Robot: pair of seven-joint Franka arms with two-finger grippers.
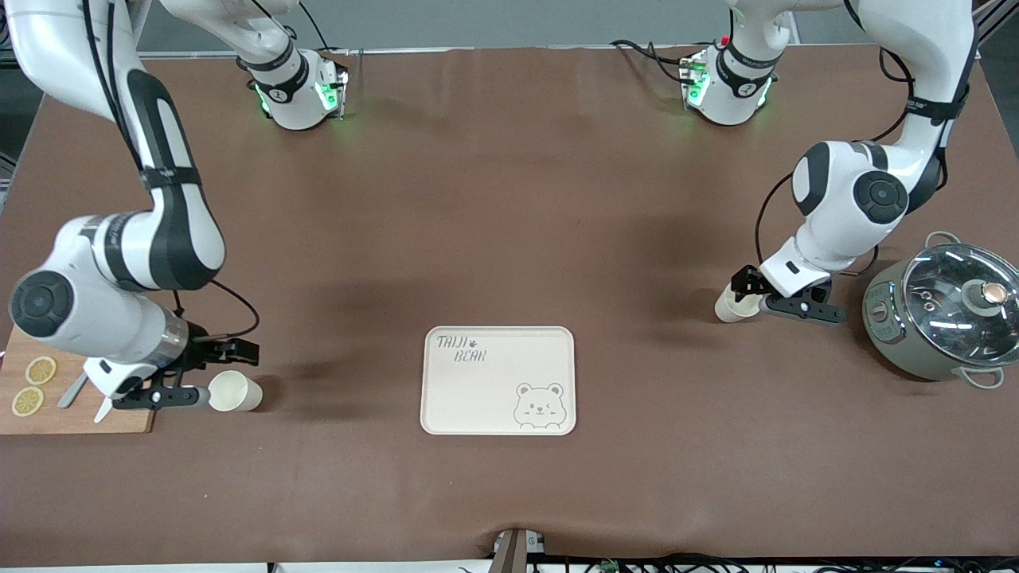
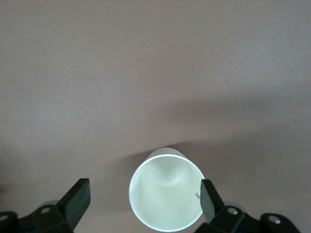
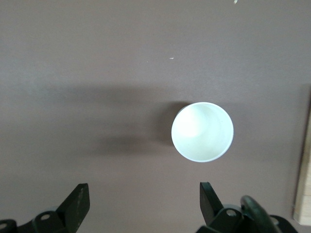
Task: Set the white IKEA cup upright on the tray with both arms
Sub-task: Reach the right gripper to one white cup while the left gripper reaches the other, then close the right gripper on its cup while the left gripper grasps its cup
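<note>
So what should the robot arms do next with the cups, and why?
Probably each arm should ease forward so its open fingers straddle its cup. The left gripper has one finger right beside its upright cup, off-centre. The right gripper is a little short of its cup. The tray holds nothing yet.

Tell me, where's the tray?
The tray lies on the table's middle in the front view, between two cups, toward the camera.
</note>
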